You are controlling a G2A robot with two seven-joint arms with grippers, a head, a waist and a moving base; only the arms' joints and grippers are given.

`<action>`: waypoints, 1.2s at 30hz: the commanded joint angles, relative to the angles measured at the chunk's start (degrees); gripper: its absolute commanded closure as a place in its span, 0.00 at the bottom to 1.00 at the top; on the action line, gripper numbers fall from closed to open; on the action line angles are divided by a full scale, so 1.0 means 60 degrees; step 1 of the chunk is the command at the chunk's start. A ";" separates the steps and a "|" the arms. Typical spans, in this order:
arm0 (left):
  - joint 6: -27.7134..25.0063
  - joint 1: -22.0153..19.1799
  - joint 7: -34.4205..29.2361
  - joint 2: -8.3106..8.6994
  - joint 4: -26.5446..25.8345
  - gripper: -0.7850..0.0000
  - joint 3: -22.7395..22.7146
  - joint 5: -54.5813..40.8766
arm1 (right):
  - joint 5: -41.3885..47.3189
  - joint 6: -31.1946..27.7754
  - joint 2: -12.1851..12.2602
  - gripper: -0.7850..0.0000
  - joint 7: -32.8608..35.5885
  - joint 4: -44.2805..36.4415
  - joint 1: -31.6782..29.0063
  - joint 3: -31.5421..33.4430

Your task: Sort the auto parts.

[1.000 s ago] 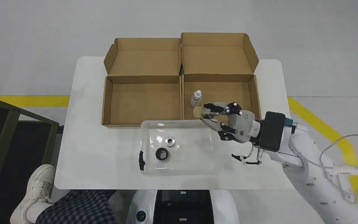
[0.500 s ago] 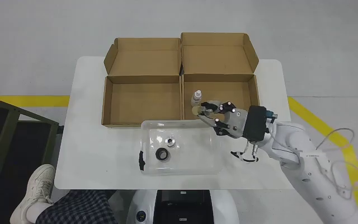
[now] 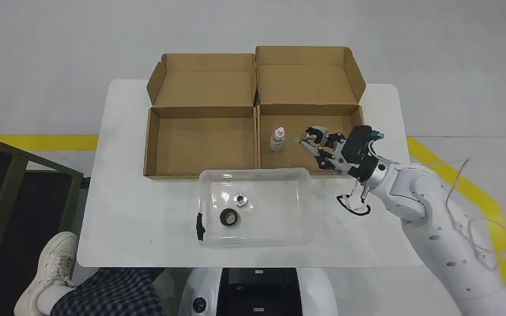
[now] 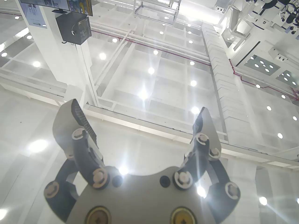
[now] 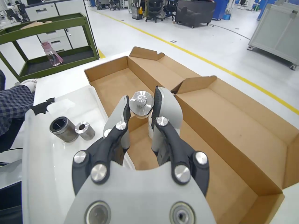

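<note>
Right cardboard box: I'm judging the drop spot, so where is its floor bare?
The brown right cardboard box is bare across its middle and toward its right wall, under the right gripper holding a silver metal part. Its left wall is crowded by a small white bottle-shaped part. The left cardboard box is bare.

My left pincer is pointed straight up at the ceiling, its 2 fingers spread wide apart. Up there I see bright ceiling lights, a black box on a white column, and a metal frame.
</note>
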 commanded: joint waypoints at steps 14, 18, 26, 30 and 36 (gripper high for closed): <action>0.0000 0.0000 0.0000 0.0000 0.0000 0.00 0.0000 0.0000 | 0.0583 0.0370 -0.0414 1.00 0.2029 0.1864 0.1510 -0.1110; 0.0000 0.0000 0.0000 0.0000 0.0000 0.00 0.0000 0.0000 | 0.0803 0.0237 -0.0573 1.00 0.2369 0.2437 0.2007 -0.1505; 0.0000 0.0000 0.0000 0.0000 0.0000 0.00 0.0000 0.0000 | 0.0716 0.0447 -0.0874 1.00 0.2892 0.3252 0.2724 -0.2191; 0.0000 0.0000 0.0000 0.0000 0.0000 0.00 0.0000 0.0000 | 0.0717 0.0492 -0.1035 1.00 0.2964 0.3713 0.3004 -0.2510; 0.0000 0.0000 0.0000 0.0000 0.0000 0.00 0.0000 0.0000 | 0.0661 0.0546 -0.1236 1.00 0.3024 0.4305 0.3318 -0.2843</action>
